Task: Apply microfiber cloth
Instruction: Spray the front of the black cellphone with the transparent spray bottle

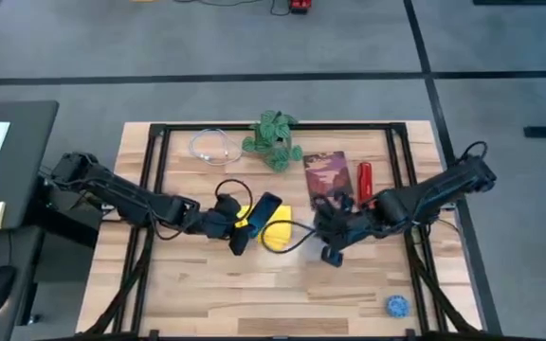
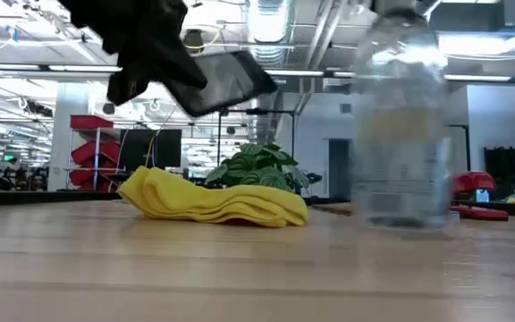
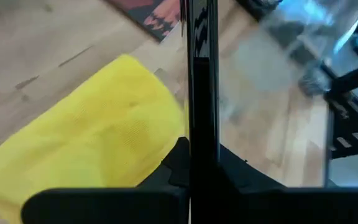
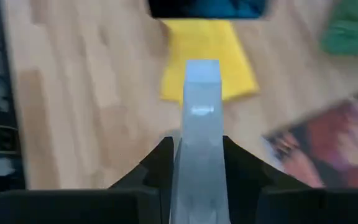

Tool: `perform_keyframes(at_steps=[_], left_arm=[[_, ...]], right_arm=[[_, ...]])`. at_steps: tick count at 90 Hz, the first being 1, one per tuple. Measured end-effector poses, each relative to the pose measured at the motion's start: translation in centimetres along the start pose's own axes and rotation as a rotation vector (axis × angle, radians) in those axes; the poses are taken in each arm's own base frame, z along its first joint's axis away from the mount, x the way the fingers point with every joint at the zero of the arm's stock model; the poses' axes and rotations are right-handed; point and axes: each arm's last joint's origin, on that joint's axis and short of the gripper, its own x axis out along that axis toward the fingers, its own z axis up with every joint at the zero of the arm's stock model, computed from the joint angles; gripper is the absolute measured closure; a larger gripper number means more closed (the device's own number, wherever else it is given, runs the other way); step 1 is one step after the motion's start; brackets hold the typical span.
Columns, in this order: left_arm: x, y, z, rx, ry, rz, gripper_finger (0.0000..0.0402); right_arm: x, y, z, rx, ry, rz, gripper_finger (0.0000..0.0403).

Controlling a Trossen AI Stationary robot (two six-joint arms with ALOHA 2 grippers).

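— What am I looking at on the left side?

— I'm seeing the left gripper clamping a black phone by its edge. In the low view the phone is hanging tilted in the air, clear of the wooden table.

— And the microfiber cloth?

— The microfiber cloth is lying bunched on the table near the middle, just under and beside the lifted phone. From the left wrist view I'm watching it spreading out behind the phone's thin edge.

— What's the right arm doing?

— The right gripper is gripping a clear plastic bottle, with the cloth lying beyond it. In the low view the bottle is standing upright near the camera.

— Anything farther right?

— I'm noting a green plant and a patterned booklet toward the back, a red tool beside the booklet, and a small blue ball near the front right corner.
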Motion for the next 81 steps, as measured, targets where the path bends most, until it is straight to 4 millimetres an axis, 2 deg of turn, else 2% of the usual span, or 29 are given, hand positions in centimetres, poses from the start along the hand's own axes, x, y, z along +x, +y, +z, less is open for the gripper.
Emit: perform_keyframes(at_steps=[13, 30, 58, 67, 81], left_arm=[[0.4, 1.1, -0.9, 0.022, -0.002, 0.051, 0.0395], [0.8, 2.5, -1.9, 0.040, 0.026, 0.096, 0.0395], [0.9, 2.8, -2.2, 0.010, 0.021, 0.091, 0.0395], [0.9, 2.6, -2.1, -0.007, 0.009, 0.075, 0.0395], [0.9, 2.6, -2.0, -0.021, 0.005, 0.069, 0.0395]], right_arm=[[-2.0, -2.1, -0.8, -0.023, 0.046, -0.051, 0.0320], [-3.4, -3.7, -1.3, -0.108, 0.061, -0.067, 0.0320], [-2.3, -5.2, -3.9, -0.065, 0.086, -0.080, 0.0320], [-2.3, -5.5, -4.1, -0.020, 0.086, -0.093, 0.0289], [-3.2, -6.6, -4.0, 0.042, 0.039, -0.112, 0.0203]])
